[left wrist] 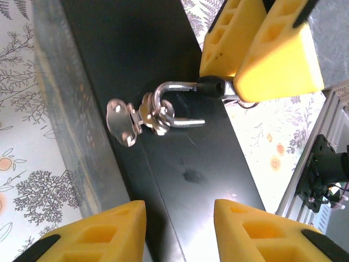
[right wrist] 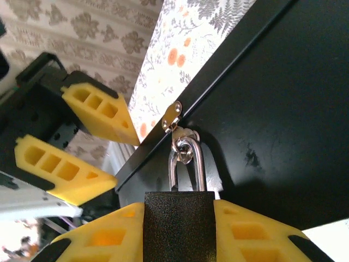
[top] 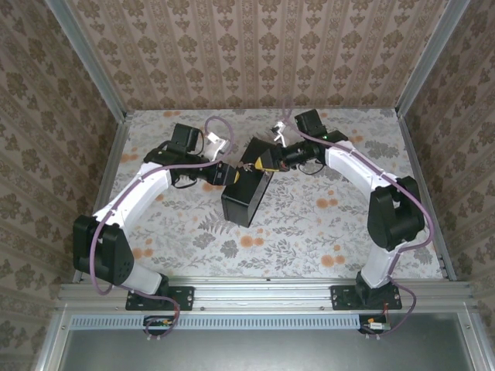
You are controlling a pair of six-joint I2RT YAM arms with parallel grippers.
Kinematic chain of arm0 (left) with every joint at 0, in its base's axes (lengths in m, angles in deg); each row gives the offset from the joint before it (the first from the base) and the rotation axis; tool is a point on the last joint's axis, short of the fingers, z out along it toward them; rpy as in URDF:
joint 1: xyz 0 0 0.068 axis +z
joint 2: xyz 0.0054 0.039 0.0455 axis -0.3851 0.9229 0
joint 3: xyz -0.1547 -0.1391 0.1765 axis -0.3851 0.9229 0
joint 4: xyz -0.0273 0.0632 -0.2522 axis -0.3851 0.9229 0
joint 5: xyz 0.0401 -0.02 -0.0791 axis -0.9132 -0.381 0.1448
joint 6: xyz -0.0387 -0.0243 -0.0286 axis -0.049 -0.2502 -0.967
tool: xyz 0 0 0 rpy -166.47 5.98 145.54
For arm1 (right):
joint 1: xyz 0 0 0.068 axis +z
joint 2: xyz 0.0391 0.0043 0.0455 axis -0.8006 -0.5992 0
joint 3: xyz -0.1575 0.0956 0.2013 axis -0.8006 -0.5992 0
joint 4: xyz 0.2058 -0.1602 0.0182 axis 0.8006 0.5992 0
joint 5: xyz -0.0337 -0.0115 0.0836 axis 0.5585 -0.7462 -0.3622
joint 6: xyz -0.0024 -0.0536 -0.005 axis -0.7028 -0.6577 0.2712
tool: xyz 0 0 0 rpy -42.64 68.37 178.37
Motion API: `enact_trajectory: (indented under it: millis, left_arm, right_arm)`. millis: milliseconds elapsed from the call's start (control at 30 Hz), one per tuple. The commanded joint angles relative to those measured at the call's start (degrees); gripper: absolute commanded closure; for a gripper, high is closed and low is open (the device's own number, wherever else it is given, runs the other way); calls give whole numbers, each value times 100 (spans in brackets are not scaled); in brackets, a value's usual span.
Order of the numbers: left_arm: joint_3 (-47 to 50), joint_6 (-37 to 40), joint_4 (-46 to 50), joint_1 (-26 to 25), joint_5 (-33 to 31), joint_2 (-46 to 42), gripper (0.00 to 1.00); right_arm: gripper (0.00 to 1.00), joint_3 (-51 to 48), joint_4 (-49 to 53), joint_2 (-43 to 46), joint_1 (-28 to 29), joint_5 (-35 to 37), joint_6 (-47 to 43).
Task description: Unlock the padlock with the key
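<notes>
- At the middle of the top view, a black box (top: 246, 199) sits on the flower-printed table (top: 309, 232), and an arm reaches in to it from each side.
- In the lower middle of the right wrist view, the right gripper (right wrist: 177, 207) is closed on the padlock (right wrist: 177, 234), pinching its dark body between the two yellow fingers (right wrist: 245, 234).
- Just above the body, the silver shackle (right wrist: 200, 166) is looped through a ring (right wrist: 184, 155) on the box's front, under a small metal tab (right wrist: 173, 114).
- At the bottom of the left wrist view, the left gripper (left wrist: 177, 210) has its jaws partly apart with nothing held between them, pointed at the box's black face.
- In the upper right of that view, the padlock hangs from the same ring, gripped by the other arm.
</notes>
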Motion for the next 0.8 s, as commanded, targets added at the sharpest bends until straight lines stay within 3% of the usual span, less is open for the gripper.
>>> enact_trajectory:
  millis: [0, 200, 400, 567, 767]
  left_arm:
    - [-180, 140, 11, -7, 162, -35, 61]
    - [-303, 159, 68, -84, 193, -43, 61]
    - [-444, 196, 179, -95, 142, -46, 61]
    - [-401, 145, 54, -96, 143, -51, 61]
    - [-451, 91, -41, -120, 280, -62, 62]
  right_arm:
    - [77, -453, -475, 96, -141, 229, 2011]
    - [74, -787, -1062, 331, -139, 364, 3734]
    - [76, -1238, -2074, 761, -96, 578, 5682]
    - [67, -1176, -1633, 1061, 25, 908, 6235]
    - [69, -1702, -1919, 1319, -30, 1213, 6985]
